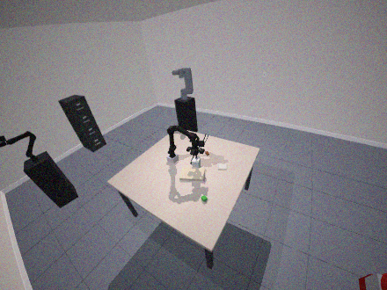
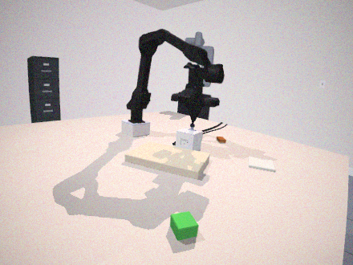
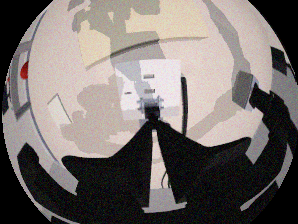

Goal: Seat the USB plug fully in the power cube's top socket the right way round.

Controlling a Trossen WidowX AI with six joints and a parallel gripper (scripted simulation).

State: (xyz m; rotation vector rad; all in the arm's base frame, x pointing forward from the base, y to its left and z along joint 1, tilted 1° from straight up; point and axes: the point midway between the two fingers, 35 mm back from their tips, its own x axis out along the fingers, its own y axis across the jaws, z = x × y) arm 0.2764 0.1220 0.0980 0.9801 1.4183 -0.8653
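Observation:
The white power cube (image 1: 195, 163) (image 2: 194, 140) (image 3: 169, 75) stands on the table behind the wooden board, with slots showing on its top in the wrist view. My gripper (image 2: 192, 122) (image 3: 153, 124) points straight down over the cube and is shut on the USB plug (image 2: 192, 128) (image 3: 152, 109). The plug is upright at the cube's top, near the edge closest to the fingers in the wrist view. A small light part shows between the dark plug body and the cube. Its depth in the socket and which way round it is cannot be told.
A wooden board (image 1: 189, 177) (image 2: 136, 152) lies in front of the cube. Black cables (image 2: 214, 128) run behind it. An orange block (image 1: 207, 153) (image 2: 221, 140), a white tile (image 1: 222, 167) (image 2: 261, 164) (image 3: 60, 109) and a green cube (image 1: 204, 199) (image 2: 184, 226) are also on the table.

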